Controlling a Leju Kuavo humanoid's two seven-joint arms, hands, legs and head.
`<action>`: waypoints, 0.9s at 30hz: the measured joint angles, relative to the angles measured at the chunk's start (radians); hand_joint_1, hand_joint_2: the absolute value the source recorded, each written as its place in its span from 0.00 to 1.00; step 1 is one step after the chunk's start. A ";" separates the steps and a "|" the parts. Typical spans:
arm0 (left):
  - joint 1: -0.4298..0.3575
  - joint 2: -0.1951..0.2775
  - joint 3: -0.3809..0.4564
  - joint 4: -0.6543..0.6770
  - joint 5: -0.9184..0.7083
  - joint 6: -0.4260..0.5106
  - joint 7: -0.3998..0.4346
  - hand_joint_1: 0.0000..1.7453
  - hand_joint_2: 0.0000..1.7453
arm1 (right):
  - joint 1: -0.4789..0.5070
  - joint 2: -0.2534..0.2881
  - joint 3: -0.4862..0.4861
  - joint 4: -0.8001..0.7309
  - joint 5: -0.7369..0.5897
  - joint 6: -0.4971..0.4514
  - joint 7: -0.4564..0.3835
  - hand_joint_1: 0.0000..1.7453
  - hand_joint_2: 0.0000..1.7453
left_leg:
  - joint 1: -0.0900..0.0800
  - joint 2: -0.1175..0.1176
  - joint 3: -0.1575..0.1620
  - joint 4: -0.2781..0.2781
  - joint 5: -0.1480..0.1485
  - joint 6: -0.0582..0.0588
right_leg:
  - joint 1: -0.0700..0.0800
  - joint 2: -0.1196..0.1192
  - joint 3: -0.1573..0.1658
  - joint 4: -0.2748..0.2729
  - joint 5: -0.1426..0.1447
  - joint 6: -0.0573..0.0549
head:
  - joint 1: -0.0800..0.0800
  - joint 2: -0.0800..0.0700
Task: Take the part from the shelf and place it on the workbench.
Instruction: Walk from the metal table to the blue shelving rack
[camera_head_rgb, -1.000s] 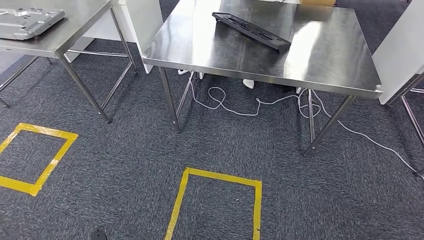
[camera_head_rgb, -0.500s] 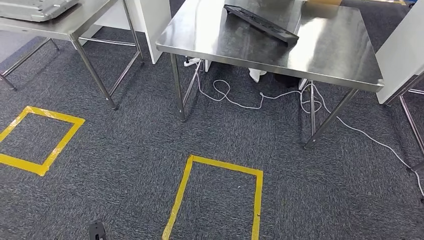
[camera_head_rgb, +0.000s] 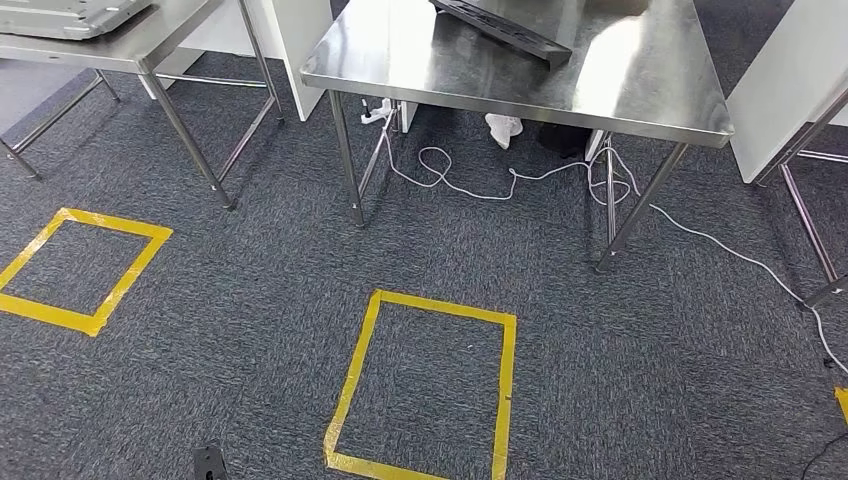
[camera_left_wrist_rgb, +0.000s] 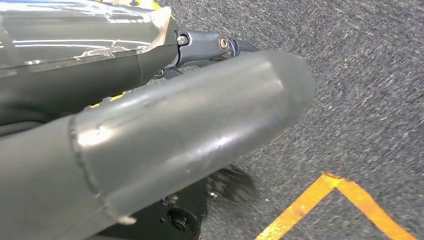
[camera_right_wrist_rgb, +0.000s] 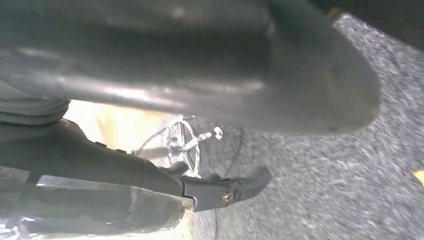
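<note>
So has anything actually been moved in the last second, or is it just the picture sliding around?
Just the picture: the head camera shifted, so everything slid together. The steel table and the black part on it moved up the frame, and the yellow floor square came fully into sight. Nothing was picked up or let go. The part lies on the table as before, and the white cable lies under it.

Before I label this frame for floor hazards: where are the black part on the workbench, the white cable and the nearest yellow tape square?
black part (camera_head_rgb: 505, 30): head view, its long top face.
white cable (camera_head_rgb: 455, 187): head view, loop under the workbench.
yellow tape square (camera_head_rgb: 358, 362): head view, its left strip.
</note>
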 joint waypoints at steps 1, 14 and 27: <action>0.000 0.000 -0.006 0.001 -0.008 0.002 0.004 0.00 0.00 | 0.005 -0.001 -0.005 0.000 -0.005 -0.005 -0.001 0.00 0.00 | 0.002 0.000 -0.006 0.059 -0.021 -0.004 | 0.001 -0.001 -0.013 0.003 0.009 0.000 | 0.000 0.000; -0.035 -0.026 -0.066 0.009 -0.054 0.033 0.046 0.00 0.00 | 0.027 -0.005 -0.046 0.001 -0.025 -0.032 -0.022 0.00 0.00 | 0.004 -0.003 0.166 -0.203 0.077 0.049 | 0.004 0.004 -0.167 0.181 -0.055 0.037 | 0.007 0.000; -0.040 -0.032 -0.100 0.014 -0.077 0.055 0.054 0.00 0.00 | 0.035 -0.006 -0.070 0.001 -0.035 -0.049 -0.014 0.00 0.00 | 0.000 0.004 0.060 -0.182 0.158 0.012 | 0.005 0.007 0.017 0.015 -0.041 0.017 | 0.007 0.000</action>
